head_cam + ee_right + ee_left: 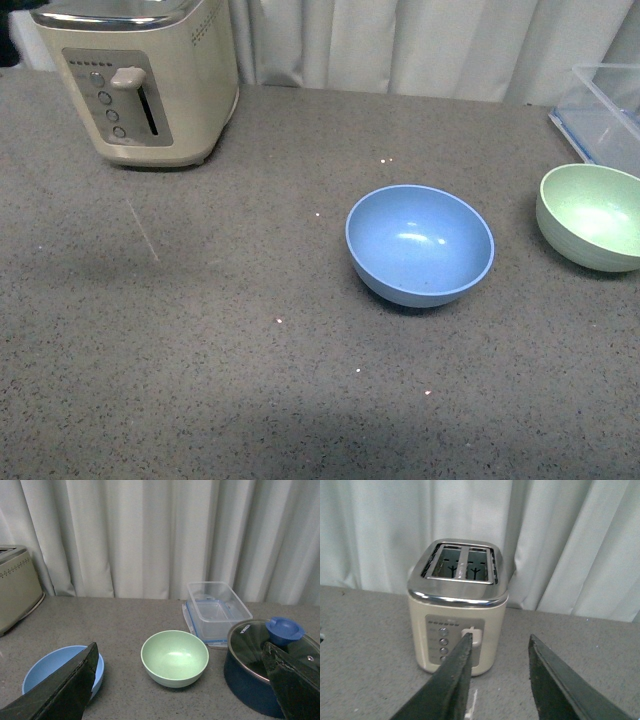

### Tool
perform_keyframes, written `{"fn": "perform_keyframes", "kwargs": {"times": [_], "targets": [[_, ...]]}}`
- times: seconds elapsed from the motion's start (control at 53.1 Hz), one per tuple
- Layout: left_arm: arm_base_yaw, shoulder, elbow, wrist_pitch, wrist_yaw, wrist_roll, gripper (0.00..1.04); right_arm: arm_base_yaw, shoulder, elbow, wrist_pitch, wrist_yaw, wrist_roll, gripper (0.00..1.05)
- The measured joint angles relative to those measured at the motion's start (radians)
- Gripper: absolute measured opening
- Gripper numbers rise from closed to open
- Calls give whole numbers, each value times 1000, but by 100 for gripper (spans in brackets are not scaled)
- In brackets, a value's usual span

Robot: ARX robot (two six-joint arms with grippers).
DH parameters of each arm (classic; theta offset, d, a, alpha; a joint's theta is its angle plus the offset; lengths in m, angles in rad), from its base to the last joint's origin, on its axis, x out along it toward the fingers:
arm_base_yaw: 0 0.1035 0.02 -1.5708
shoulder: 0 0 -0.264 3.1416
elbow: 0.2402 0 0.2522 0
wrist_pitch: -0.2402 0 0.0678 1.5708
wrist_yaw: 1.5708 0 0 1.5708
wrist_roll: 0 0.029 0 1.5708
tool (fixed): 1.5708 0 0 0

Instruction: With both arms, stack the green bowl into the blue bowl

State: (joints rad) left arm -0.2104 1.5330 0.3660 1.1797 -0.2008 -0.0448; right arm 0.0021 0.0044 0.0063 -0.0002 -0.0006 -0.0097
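The blue bowl [420,243] stands upright and empty near the middle of the counter. The green bowl [592,216] sits apart from it at the right edge of the front view, also empty. In the right wrist view the green bowl [174,657] lies ahead, between the wide-spread fingers of my right gripper [180,652], with the blue bowl [56,668] partly behind one finger. My left gripper [500,642] is partly open and closing, holds nothing and faces the toaster. Only a dark bit of my left arm shows in the front view, at the top left corner.
A cream toaster [135,80] stands at the back left. A clear plastic container [607,112] sits behind the green bowl. A dark blue pot with a glass lid [262,666] stands beside the green bowl. A white curtain [400,45] closes the back.
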Motion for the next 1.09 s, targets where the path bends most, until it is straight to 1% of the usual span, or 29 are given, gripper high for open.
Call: {"fn": "perform_keyframes", "kwargs": {"times": [0.075, 0.132, 0.17, 0.358, 0.528, 0.584, 0.641, 1.093], "targets": [[21, -39, -51, -5, 17, 15, 22, 0, 0, 0, 0, -1, 0, 96], [44, -88, -100, -19, 31, 21, 10, 0, 0, 0, 0, -1, 0, 96], [56, -130, -129, -31, 46, 23, 4, 0, 0, 0, 0, -1, 0, 96], [93, -286, -216, -95, 91, 31, 4, 0, 0, 0, 0, 0, 0, 96], [129, -455, -284, -198, 120, 35, 4, 0, 0, 0, 0, 0, 0, 96], [179, -521, -303, -248, 193, 37, 4, 0, 0, 0, 0, 0, 0, 96], [204, -588, -317, -297, 195, 37, 4, 0, 0, 0, 0, 0, 0, 96], [208, -985, -347, -639, 198, 37, 4, 0, 0, 0, 0, -1, 0, 96]]}}
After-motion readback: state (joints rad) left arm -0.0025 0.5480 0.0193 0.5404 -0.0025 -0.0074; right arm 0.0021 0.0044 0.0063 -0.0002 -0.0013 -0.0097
